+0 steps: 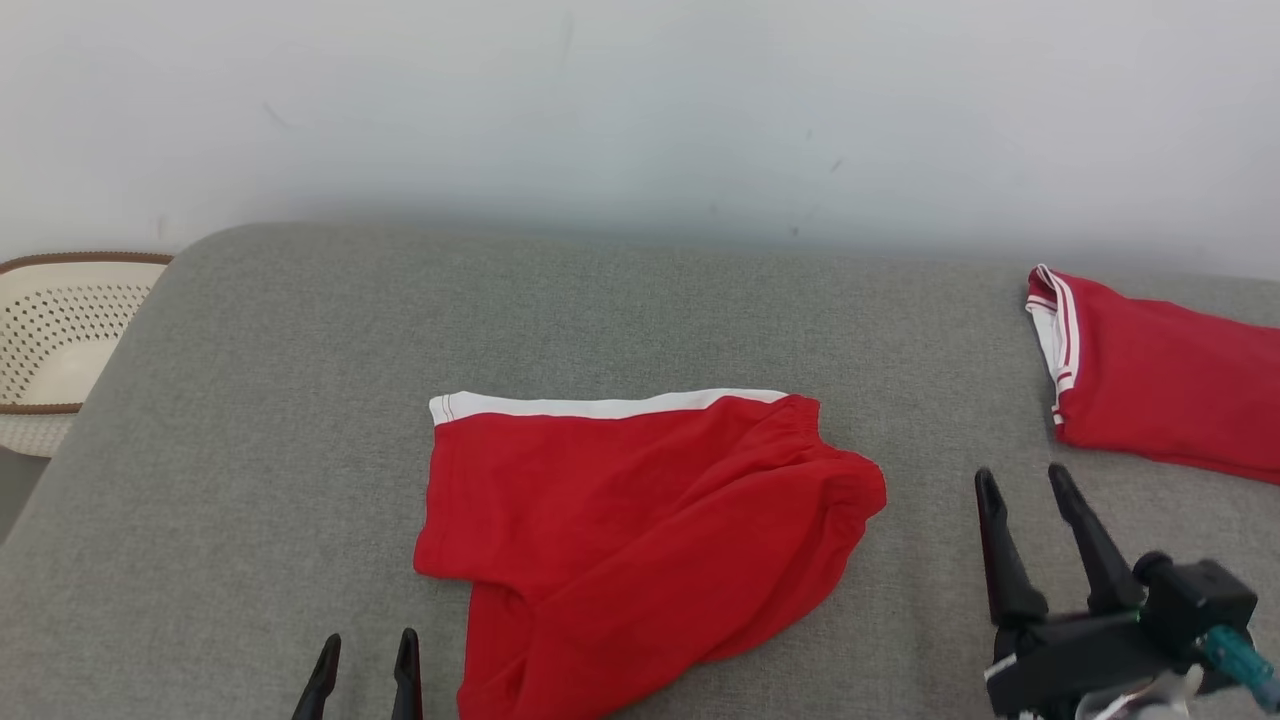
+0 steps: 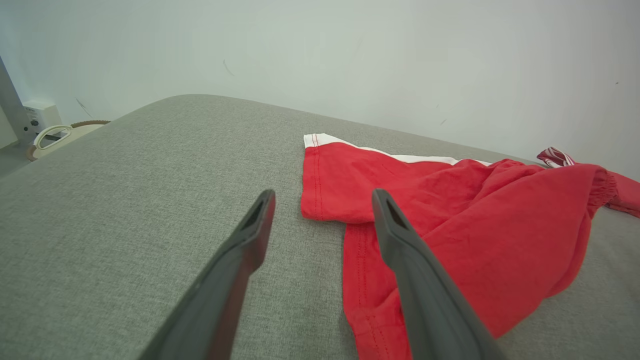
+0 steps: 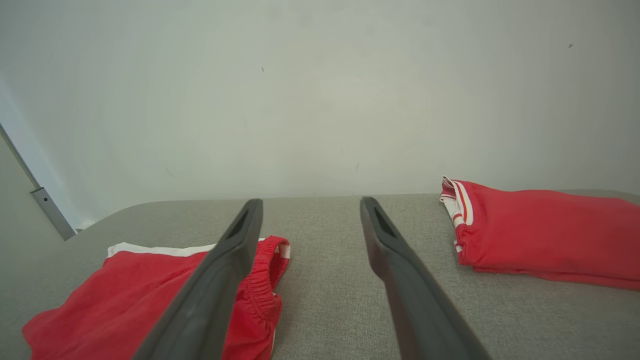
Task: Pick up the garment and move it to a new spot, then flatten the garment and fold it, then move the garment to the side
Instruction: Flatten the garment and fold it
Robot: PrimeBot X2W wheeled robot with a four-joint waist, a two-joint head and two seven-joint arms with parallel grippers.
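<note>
The garment [image 1: 640, 525] is a pair of red shorts with a white side stripe, lying partly folded over itself on the grey padded table [image 1: 300, 400]. My left gripper [image 1: 365, 645] stands open at the lower left, just left of the shorts' near leg hem, holding nothing. In the left wrist view its fingers [image 2: 250, 235] frame the shorts' [image 2: 450, 225] left hem. My right gripper [image 1: 1020, 480] is open too, to the right of the elastic waistband, apart from it. The right wrist view has the garment [image 3: 150, 295] at its lower left, behind that gripper's left finger.
A second red garment [image 1: 1160, 385] with white trim lies folded at the table's right edge, also in the right wrist view [image 3: 540, 232]. A cream perforated basket [image 1: 60, 330] stands off the table's left side. A pale wall rises behind the table.
</note>
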